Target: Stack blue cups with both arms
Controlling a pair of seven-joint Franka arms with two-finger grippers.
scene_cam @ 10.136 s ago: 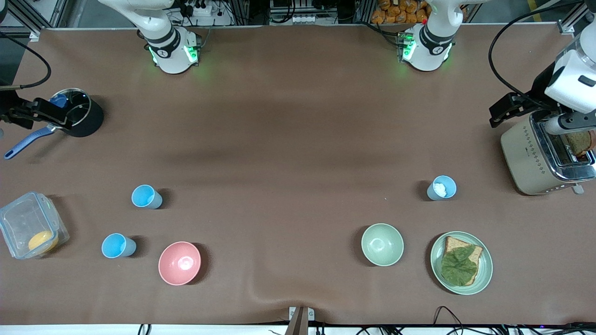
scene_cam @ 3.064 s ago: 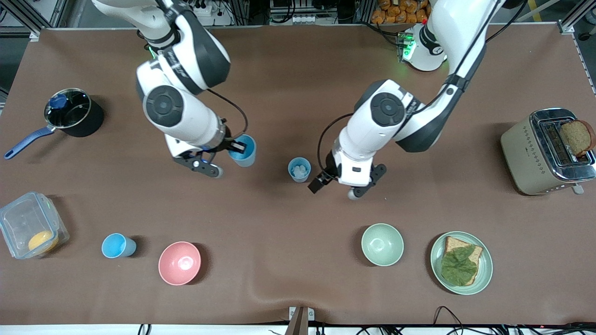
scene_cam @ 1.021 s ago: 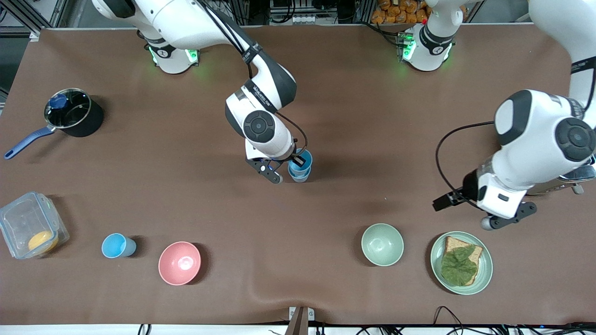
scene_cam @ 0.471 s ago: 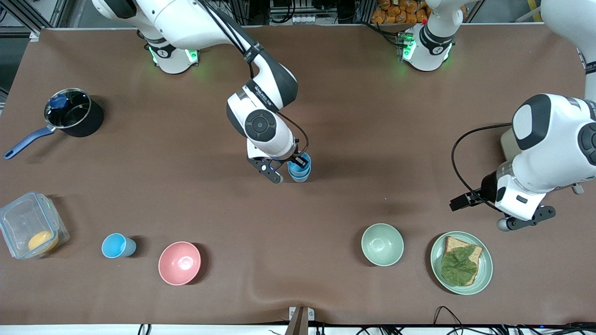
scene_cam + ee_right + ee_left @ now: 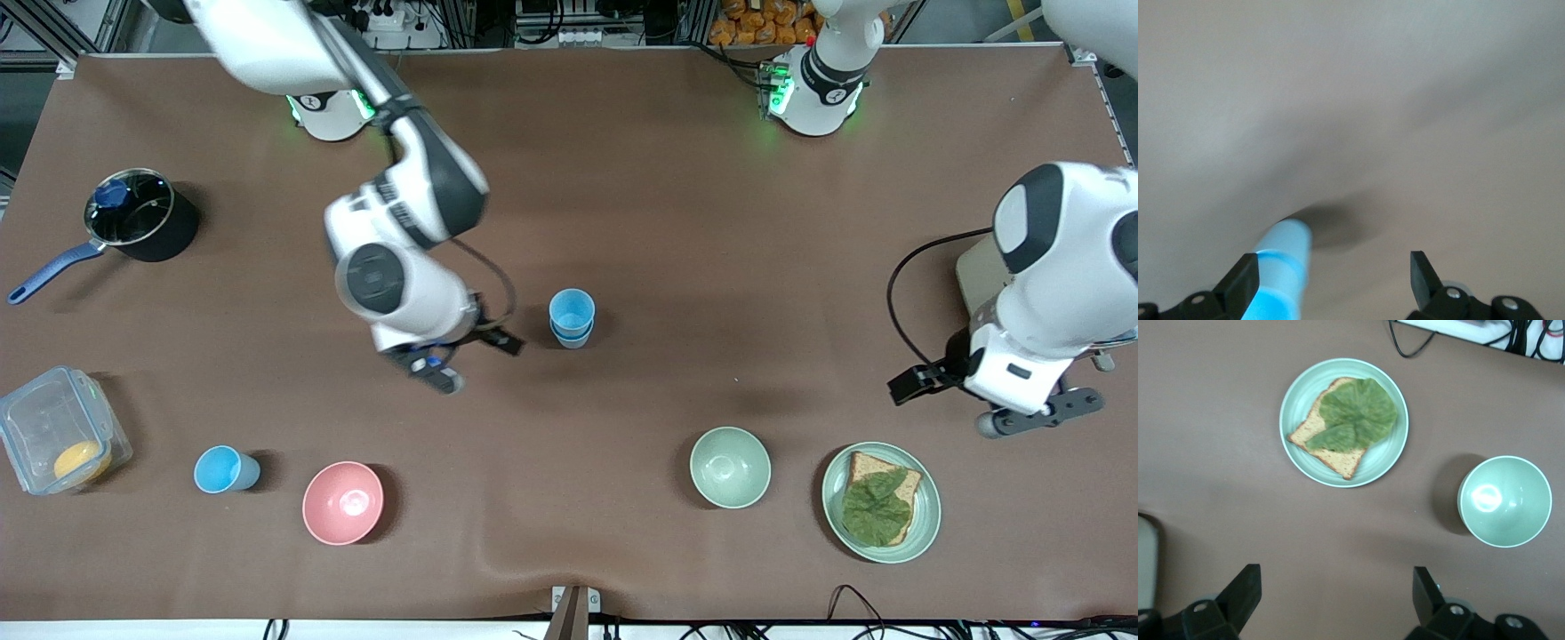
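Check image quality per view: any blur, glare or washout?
Right wrist view: washed out, soft; the stacked blue cups smear at the frame edge. Left wrist view: sharp, a glare spot inside the pale green bowl. Front view: even light, soft shadows beside the stacked blue cups, a small highlight in the pink bowl.

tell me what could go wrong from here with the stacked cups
1. The right end effector is open and empty right beside the stacked blue cups; a careless swing could tip them.
2. The upper cup may not be fully seated, so the stack could lean.
3. A third blue cup stands by the pink bowl, which crowds any reach for it.
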